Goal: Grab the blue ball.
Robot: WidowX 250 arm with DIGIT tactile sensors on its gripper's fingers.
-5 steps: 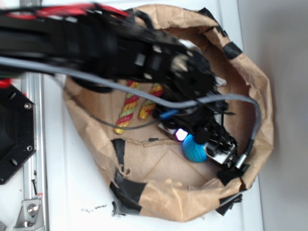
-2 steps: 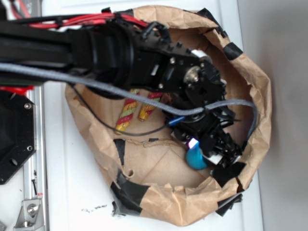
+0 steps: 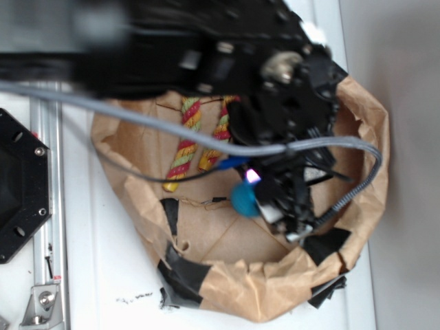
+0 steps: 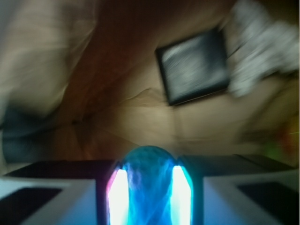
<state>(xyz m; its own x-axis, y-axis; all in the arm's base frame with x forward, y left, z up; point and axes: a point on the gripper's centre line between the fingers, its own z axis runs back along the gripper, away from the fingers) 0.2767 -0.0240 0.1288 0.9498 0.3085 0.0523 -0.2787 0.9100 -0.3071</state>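
The blue ball [image 3: 243, 198] is a small teal-blue round ball, held off the floor of the brown paper bowl [image 3: 234, 292]. My gripper [image 3: 265, 199] is shut on it. In the wrist view the blue ball [image 4: 149, 187] fills the gap of my gripper [image 4: 149, 197], lit bright on both sides, with a finger [image 4: 56, 197] pressed against each flank. The black arm hides much of the bowl's upper part in the exterior view.
A black square box [image 4: 194, 65] lies on the bowl floor ahead, with a white crumpled thing [image 4: 260, 47] beside it. Two striped rope sticks [image 3: 184, 144] lie left of the arm. Black tape patches [image 3: 182, 271] mark the rim. A black plate [image 3: 20, 192] sits far left.
The ball has come up and moved left with my gripper, away from the bowl's lower right wall. The arm has swung upward in the exterior view.
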